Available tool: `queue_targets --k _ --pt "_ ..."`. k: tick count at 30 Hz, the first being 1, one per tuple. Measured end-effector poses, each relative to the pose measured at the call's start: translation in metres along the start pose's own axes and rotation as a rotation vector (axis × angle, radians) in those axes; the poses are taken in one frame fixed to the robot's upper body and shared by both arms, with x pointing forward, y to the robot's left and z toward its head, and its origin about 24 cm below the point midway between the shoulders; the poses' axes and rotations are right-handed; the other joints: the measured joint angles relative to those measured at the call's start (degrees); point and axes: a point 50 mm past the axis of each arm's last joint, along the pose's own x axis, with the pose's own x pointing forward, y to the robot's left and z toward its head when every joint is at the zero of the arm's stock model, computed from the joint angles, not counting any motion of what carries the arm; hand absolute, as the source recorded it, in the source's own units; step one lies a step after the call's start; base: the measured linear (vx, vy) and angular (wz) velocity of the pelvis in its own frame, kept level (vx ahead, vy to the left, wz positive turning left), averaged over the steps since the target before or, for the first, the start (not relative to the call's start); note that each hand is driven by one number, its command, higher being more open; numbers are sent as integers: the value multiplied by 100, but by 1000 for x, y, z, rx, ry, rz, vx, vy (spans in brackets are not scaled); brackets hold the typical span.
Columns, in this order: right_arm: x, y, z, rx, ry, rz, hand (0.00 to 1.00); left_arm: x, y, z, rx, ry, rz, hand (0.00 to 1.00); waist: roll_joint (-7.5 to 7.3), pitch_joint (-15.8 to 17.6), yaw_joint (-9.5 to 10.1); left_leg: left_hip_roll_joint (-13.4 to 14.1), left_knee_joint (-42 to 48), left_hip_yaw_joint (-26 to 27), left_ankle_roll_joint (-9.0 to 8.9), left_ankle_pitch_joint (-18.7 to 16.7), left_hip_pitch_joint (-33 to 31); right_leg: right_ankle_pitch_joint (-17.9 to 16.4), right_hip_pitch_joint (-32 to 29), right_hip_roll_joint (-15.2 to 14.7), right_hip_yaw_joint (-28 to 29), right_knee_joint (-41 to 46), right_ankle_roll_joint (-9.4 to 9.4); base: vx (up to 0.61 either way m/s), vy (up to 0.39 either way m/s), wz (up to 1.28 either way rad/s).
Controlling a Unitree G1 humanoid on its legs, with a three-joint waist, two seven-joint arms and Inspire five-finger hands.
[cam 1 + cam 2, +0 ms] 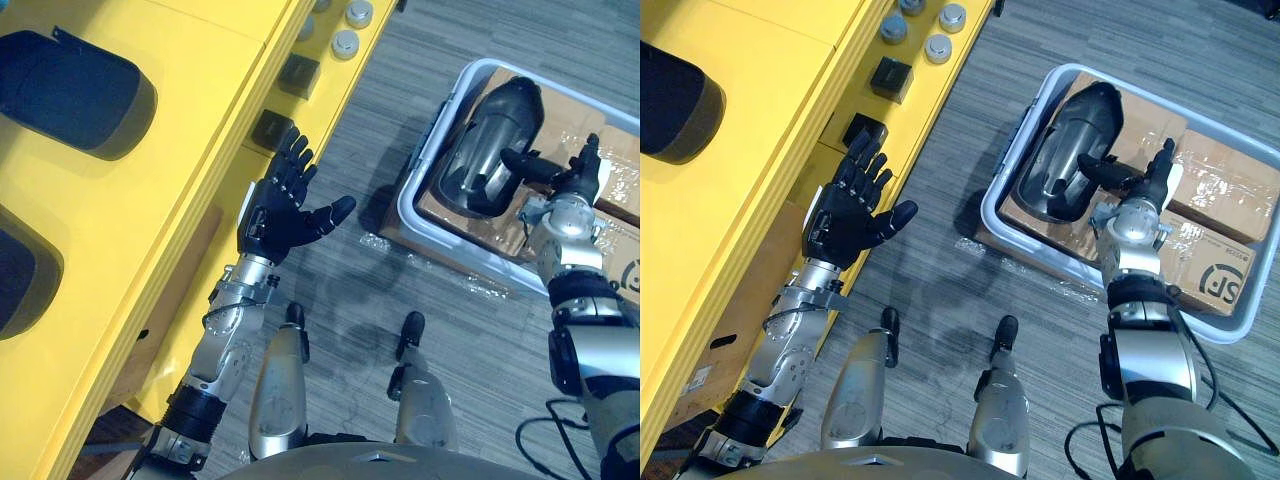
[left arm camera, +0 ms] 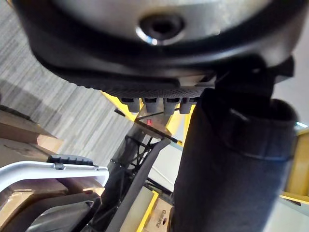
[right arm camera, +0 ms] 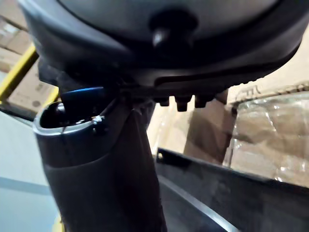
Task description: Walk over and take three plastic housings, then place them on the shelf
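Plastic housing, dark and glossy, lies in the bin to my right front, just where my right hand is. My fingers there point straight, curled round nothing, and my thumb stretches out over the housing's near rim, though I cannot tell if it touches. My left hand hangs over the grey floor beside the yellow shelf, fingers spread and straight, thumb out, holding nothing. The bin is pale-rimmed, and under the housing in it lie taped cardboard boxes. On the shelf top to my left lie what look like two more of the same, a nearer housing and a farther housing, well apart. Farther along the shelf's lower ledge stand two black blocks and, beyond them, grey round caps.
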Motion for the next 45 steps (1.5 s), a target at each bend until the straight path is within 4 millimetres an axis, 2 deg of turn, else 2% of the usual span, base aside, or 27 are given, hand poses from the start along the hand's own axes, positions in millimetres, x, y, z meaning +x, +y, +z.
queue_targets --k 2,3,4,7,10,12,18,21,24,27,29,31,33,35,36,38,41,44,45 --pt "3 -4 -7 -23 72 10 100 2 1 -4 -1 19 0 100 17 9 73 -6 1 -19 2 10 -14 0 -1 -3 -16 12 0 -49 1 6" --pt "5 -9 -8 -39 85 9 0 5 0 -7 1 31 -7 100 58 39 117 -10 9 -34 4 12 -15 0 1 -6 -27 41 0 -79 21 9" --pt "7 -14 -2 -61 80 18 0 6 0 -10 3 40 -8 100 109 110 116 -26 15 -76 19 33 -49 0 -30 -22 -74 124 0 -92 27 12" --pt "15 -27 15 -147 69 -6 0 7 3 -11 1 48 -1 100 131 189 123 -48 74 -118 32 48 -176 -1 -92 -43 -163 144 0 -92 27 8" --pt "21 -56 32 -293 91 -50 0 6 10 -17 11 80 25 100 142 248 183 -48 130 -165 30 69 -303 -8 -203 -40 -187 224 -7 -103 24 3" --pt "23 -63 37 -380 116 -60 0 5 15 -19 7 97 40 100 153 294 223 -38 140 -168 20 88 -306 -16 -207 -31 -193 233 -15 -80 5 -3" --pt "20 -77 18 -483 281 -100 0 -3 26 -17 36 117 68 100 161 306 305 45 257 -272 -7 99 -376 -85 -217 55 -306 355 -110 -53 -4 3" --pt "19 -81 19 -444 296 -154 0 -12 33 -18 49 136 91 100 157 308 310 57 265 -275 -6 103 -325 -86 -170 56 -314 394 -112 -20 8 3" --pt "16 -88 11 -388 352 -217 0 -17 37 -17 48 138 106 100 147 314 324 60 203 -273 -10 108 -174 -129 -28 57 -338 395 -172 -25 11 6" --pt "14 -96 2 -299 381 -294 0 -23 40 -5 53 103 112 100 85 350 316 69 100 -262 -26 150 -62 -193 39 64 -363 395 -259 -31 -1 2" --pt "13 -103 3 -269 333 -389 0 -27 40 5 67 75 100 100 12 394 281 96 16 -261 -59 215 4 -203 68 85 -393 391 -257 0 0 0" --pt "13 -107 8 -274 255 -455 0 -29 41 6 51 77 93 100 -23 416 255 138 -33 -255 -86 243 98 -199 146 122 -387 375 -252 -6 -11 -4" --pt "13 -109 20 -287 127 -484 0 -34 39 6 45 93 86 100 -96 418 197 149 -181 -240 -123 286 240 -192 249 142 -386 299 -241 0 0 0" --pt "9 -112 47 -362 -94 -514 0 -40 35 4 30 139 78 100 -145 394 115 147 -446 -206 -160 390 481 -187 384 152 -388 217 -233 17 -36 0" --pt "8 -111 54 -378 -150 -519 0 -41 35 2 27 152 75 100 -161 390 106 147 -527 -183 -175 424 558 -188 434 156 -385 174 -232 19 -41 -5" --pt "0 -103 70 -452 -331 -513 0 -42 34 -4 16 211 60 100 -311 245 61 158 -896 -97 -226 574 787 -191 529 182 -376 13 -192 44 -65 -8" --pt "-6 -93 68 -545 -437 -466 0 -43 28 -12 -4 274 21 100 -491 17 -22 169 -1224 -42 -281 721 981 -192 560 204 -360 -28 -192 70 -41 -4" --pt "-17 -74 44 -621 -485 -376 0 -45 12 -26 -28 365 -71 100 -654 -300 -90 210 -1458 116 -307 738 1337 -192 745 229 -288 -81 -192 89 0 -18" --pt "-22 -65 31 -645 -493 -333 0 -45 5 -32 -31 392 -116 100 -703 -494 -136 220 -1543 176 -310 737 1433 -192 772 235 -263 -93 -192 84 12 -15"
